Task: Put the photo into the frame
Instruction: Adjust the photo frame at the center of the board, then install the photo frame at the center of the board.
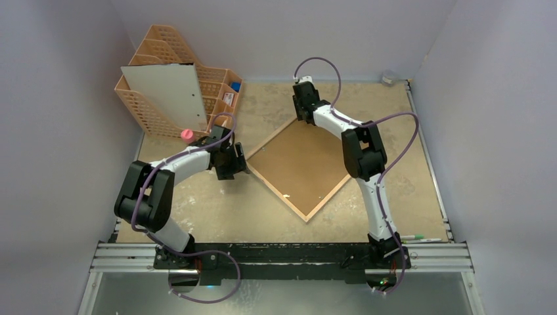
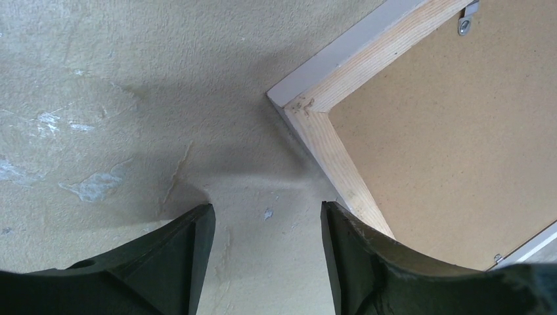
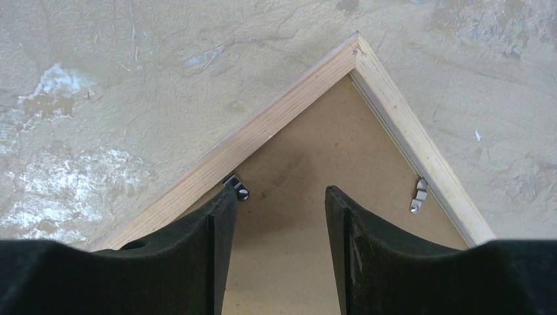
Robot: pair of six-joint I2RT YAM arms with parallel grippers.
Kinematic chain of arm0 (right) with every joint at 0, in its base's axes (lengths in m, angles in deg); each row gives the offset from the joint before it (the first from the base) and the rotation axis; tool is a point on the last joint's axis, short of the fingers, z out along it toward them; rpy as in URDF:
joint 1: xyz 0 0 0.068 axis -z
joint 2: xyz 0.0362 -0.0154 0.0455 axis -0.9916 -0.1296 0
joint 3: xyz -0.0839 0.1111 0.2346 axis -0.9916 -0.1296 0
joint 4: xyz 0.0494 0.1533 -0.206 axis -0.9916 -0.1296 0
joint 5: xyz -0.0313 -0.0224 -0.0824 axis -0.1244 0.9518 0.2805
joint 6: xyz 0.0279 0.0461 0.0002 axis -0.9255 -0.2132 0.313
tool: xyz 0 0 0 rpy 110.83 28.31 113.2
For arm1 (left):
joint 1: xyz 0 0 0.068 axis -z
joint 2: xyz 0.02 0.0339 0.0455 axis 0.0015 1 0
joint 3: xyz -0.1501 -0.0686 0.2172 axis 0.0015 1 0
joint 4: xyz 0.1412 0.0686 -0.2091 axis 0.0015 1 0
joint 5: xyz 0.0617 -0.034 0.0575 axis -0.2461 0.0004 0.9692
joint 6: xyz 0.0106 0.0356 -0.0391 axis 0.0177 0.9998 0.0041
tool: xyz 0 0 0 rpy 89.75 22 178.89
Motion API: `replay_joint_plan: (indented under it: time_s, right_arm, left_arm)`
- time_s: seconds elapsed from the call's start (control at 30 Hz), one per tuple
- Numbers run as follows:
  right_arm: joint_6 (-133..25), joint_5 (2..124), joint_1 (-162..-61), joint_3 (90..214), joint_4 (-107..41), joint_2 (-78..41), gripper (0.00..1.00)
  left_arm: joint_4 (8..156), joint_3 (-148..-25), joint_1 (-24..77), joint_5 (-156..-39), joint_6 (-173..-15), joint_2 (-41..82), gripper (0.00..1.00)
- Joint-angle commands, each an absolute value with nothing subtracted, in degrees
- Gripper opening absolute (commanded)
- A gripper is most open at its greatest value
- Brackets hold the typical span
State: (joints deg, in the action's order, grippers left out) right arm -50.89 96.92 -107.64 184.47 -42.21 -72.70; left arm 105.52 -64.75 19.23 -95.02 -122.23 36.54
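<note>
The frame (image 1: 297, 169) lies face down on the table, turned like a diamond, with a brown fibreboard back (image 1: 299, 161) inside its light wood rim. A large white sheet, which I take for the photo (image 1: 167, 98) showing its plain reverse, leans against the peach organiser. My left gripper (image 1: 231, 165) is open over bare table just beside the frame's left corner (image 2: 289, 98); nothing is between its fingers. My right gripper (image 1: 303, 110) is open above the fibreboard back (image 3: 282, 262) at the frame's far corner (image 3: 356, 49), its left fingertip (image 3: 223, 203) next to a metal clip (image 3: 239, 189).
A peach lattice file organiser (image 1: 217, 95) stands at the back left, with a pink cap-like object (image 1: 187, 135) in front of it. Pens (image 1: 417, 238) lie near the right arm's base. A second metal clip (image 3: 418, 195) sits on the frame's right rail. Walls close in on both sides.
</note>
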Motion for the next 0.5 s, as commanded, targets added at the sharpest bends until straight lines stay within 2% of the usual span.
replay_joint_plan:
  time_s: [0.0, 0.3, 0.47]
  right_arm:
    - [-49.5, 95.2, -107.8, 186.2, -40.9, -73.4, 0.56]
    - [-49.4, 94.6, -107.8, 186.5, -40.9, -73.4, 0.56]
    - [-53.6, 90.8, -107.6, 184.5, -43.2, -67.8, 0.58]
  left_arm:
    - [103.2, -63.0, 19.4, -93.2, -122.5, 38.5, 0.63]
    - [103.2, -62.9, 19.4, -93.5, -122.6, 38.6, 0.63]
    - [102.6, -63.2, 19.4, -94.3, -122.6, 36.7, 0.63]
